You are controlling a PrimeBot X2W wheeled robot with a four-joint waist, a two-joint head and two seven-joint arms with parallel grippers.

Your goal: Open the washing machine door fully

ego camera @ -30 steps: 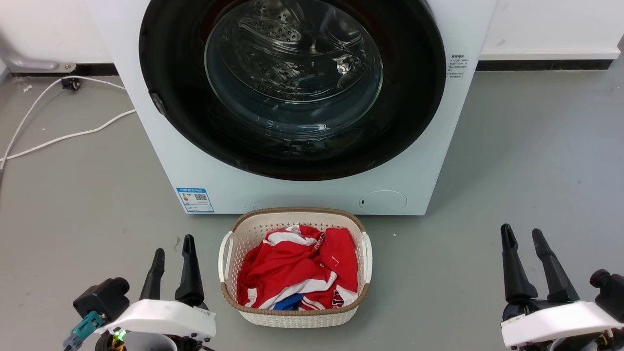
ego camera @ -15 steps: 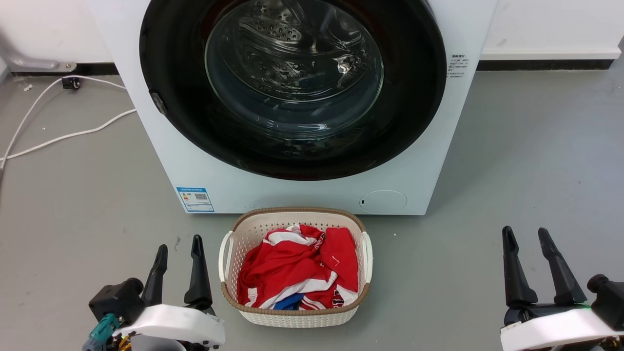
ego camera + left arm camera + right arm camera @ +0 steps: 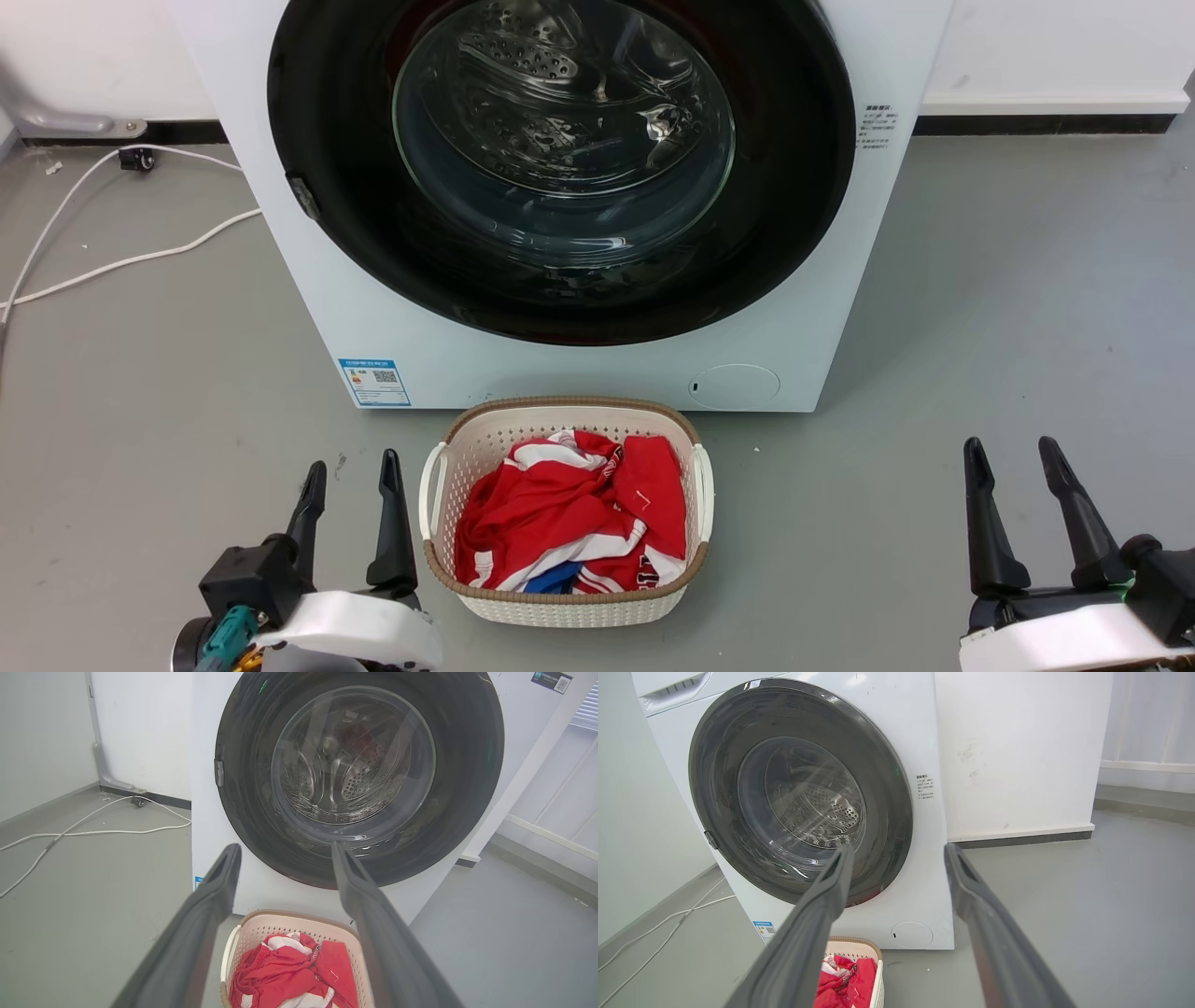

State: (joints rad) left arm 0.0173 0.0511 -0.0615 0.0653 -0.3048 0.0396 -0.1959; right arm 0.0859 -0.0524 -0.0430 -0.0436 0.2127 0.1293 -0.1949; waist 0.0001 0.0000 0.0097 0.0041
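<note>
— Two grippers are nearest. How do they stand?
— The left gripper (image 3: 353, 459) is at the lower left of the head view, just beside the basket (image 3: 560, 609). Its fingers (image 3: 391, 523) point up and are spread apart, with nothing between them. The right gripper (image 3: 1010, 441) is at the lower right, well apart from the basket. It is also spread wide and holds nothing. Both are above the grey floor (image 3: 980, 308).
— What is in the basket?
— Red and white clothes (image 3: 569, 518), with a little blue low down. The basket is pale with a brown rim and stands on the floor just in front of the machine (image 3: 523, 369).
— And the door?
— The door (image 3: 794, 196) is behind the basket, on the front of the white machine. Its black rim lies flat against the front, so it is closed. Through its clear centre one sees the steel drum (image 3: 551, 84). A small latch (image 3: 302, 198) sits at the rim's left edge. Both grippers are well apart from the door.
— Anything farther?
— A white cable (image 3: 121, 263) lies on the floor left of the machine, and a white wall (image 3: 1055, 47) stands behind.
</note>
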